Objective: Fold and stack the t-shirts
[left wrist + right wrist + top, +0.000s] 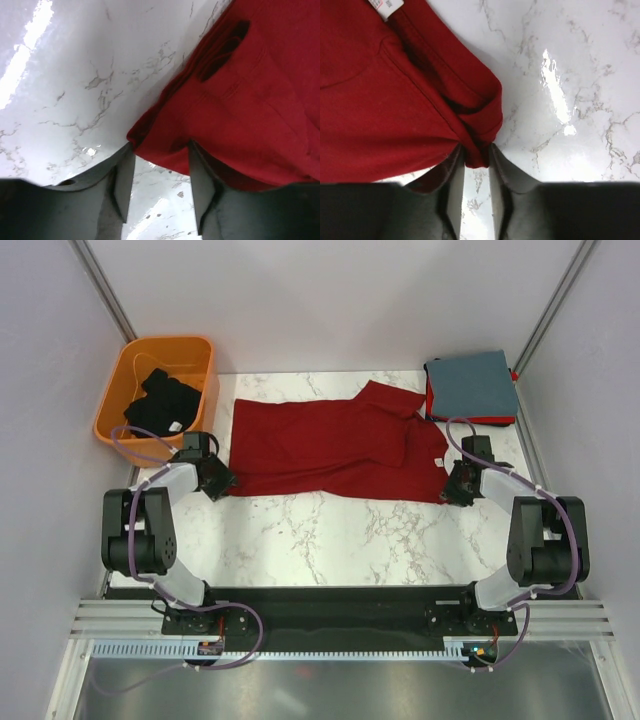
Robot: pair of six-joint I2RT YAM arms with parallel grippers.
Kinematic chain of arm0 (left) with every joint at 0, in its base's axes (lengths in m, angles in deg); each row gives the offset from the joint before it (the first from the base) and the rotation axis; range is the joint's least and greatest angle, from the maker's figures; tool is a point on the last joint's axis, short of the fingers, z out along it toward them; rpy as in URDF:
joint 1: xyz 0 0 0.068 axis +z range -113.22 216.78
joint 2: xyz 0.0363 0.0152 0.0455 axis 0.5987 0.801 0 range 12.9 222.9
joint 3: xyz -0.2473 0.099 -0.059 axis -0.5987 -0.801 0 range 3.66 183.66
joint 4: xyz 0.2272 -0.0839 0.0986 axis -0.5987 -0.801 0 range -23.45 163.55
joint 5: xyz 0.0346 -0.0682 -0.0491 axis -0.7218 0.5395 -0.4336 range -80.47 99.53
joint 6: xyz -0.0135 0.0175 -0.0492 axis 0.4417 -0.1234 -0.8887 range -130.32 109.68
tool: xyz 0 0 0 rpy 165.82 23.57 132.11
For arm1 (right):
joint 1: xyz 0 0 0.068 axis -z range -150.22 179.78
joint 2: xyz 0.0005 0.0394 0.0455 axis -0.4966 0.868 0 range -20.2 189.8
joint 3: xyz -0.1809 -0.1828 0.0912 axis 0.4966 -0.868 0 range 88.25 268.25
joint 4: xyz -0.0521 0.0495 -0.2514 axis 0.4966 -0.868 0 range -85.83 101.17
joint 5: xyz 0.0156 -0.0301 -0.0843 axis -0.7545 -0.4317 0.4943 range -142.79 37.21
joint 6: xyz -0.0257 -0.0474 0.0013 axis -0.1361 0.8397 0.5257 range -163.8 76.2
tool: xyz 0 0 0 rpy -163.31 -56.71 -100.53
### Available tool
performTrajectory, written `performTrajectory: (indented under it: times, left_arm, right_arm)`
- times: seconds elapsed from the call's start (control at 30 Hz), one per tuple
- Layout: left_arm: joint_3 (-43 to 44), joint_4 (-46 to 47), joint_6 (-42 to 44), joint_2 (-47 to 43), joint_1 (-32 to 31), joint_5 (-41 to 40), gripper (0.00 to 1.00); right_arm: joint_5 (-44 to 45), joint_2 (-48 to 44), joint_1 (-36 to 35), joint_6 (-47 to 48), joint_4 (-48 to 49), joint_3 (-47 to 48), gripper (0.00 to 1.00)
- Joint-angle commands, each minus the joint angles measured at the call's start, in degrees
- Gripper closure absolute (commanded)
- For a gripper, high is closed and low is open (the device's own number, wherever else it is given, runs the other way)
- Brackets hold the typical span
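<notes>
Right end effector [476,155] clamps the near right corner of the dark red t-shirt [330,445], which lies partly folded on the desk [330,535]. The left end effector [157,165] straddles the near left corner; grip not yet closed. Paired corner holds likely permit an even fold.

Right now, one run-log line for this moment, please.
dark red t-shirt: partly folded | left jaws: open, straddling left corner | right jaws: pinching right corner | black t-shirt: in basket | folded stack: far right

The white tag [382,7] on the dark red t-shirt [385,100] is unreadable.
</notes>
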Motion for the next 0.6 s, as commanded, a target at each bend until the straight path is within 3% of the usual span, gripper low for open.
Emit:
performTrajectory:
  times: [0.0,0.1,0.13,0.17,0.3,0.43,0.57]
  left_arm:
    - [2.03,1.91,-2.20,4.24,0.11,-2.88,0.53]
    - [3.26,1.91,-2.12,5.84,0.20,-2.18,0.86]
    - [3.61,1.91,-2.03,5.93,0.20,-2.09,0.98]
    - [3.53,1.74,-1.94,5.58,0.11,-2.00,0.98]
    - [5.89,-2.91,-1.15,0.41,0.02,-1.91,0.98]
    - [11.59,-13.87,0.69,-9.86,0.55,-2.96,0.98]
    - [9.34,-17.59,0.70,-18.04,1.43,-5.17,0.98]
  right_arm:
    - [0.30,1.91,0.85,0.20,1.34,-0.29,0.71]
    - [-0.22,2.70,0.94,0.11,1.43,0.24,0.83]
    - [-0.22,3.05,0.94,0.20,1.26,0.50,0.95]
    - [-0.14,3.05,1.03,0.11,0.56,1.37,1.00]
    - [0.47,2.35,1.20,0.37,-4.97,6.99,1.00]
    - [1.54,-7.02,5.49,0.55,-12.53,13.32,1.00]
    - [-1.01,-15.13,11.74,-1.90,-16.05,10.27,1.00]
